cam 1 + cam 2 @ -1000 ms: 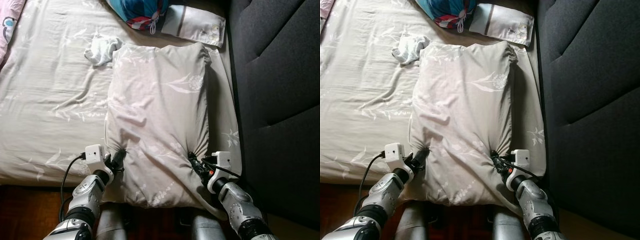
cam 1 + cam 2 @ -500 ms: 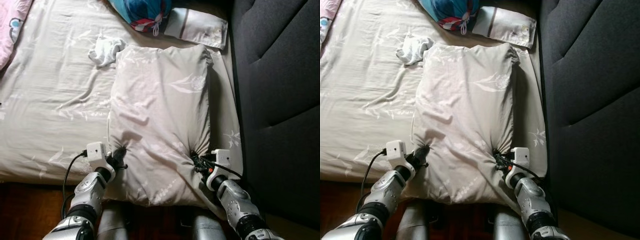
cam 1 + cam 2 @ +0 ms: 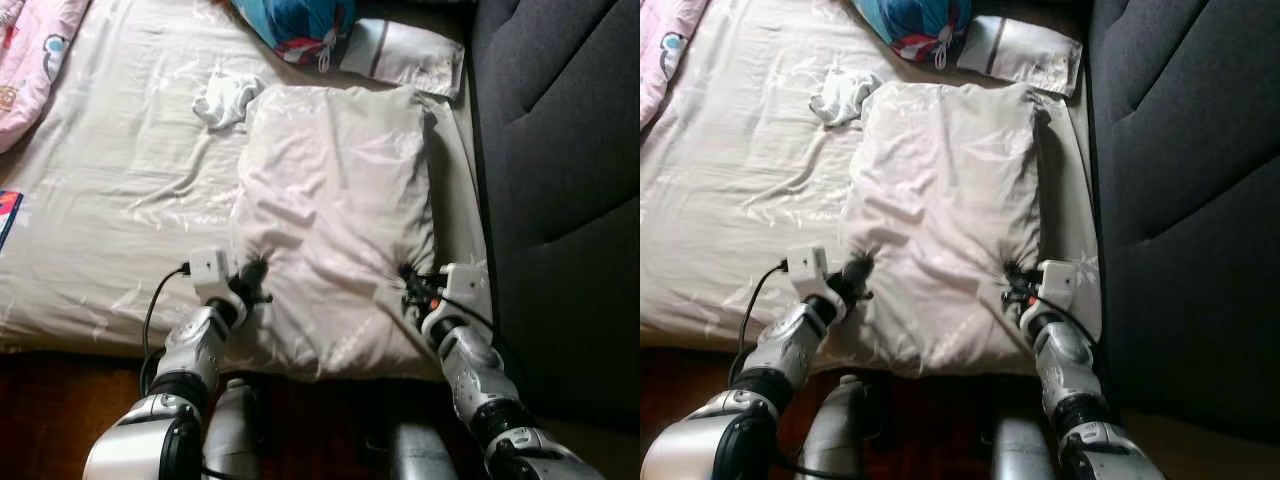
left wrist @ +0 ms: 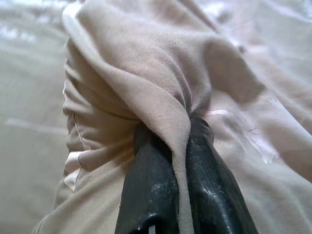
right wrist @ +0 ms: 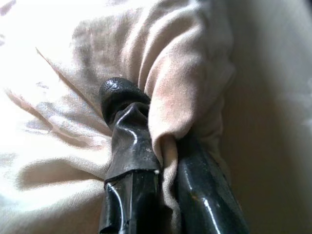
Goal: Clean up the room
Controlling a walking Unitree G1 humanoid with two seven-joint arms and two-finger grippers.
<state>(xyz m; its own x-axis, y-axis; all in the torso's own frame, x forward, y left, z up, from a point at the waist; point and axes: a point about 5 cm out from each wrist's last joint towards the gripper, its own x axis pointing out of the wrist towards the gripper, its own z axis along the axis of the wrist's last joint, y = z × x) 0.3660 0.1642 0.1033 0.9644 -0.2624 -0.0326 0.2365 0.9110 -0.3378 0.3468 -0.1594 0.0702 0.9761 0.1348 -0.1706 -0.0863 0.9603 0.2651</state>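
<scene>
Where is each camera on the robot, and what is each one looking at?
Left eye view: on the head, looking down at the bed and pillow; both arms show, left hand, right hand.
Right eye view: same head, same scene from slightly beside.
Left wrist view: on the left wrist, looking along its black fingers pinching pillow fabric.
Right wrist view: on the right wrist, fingers pinching fabric too.
All four share the pillow.
</scene>
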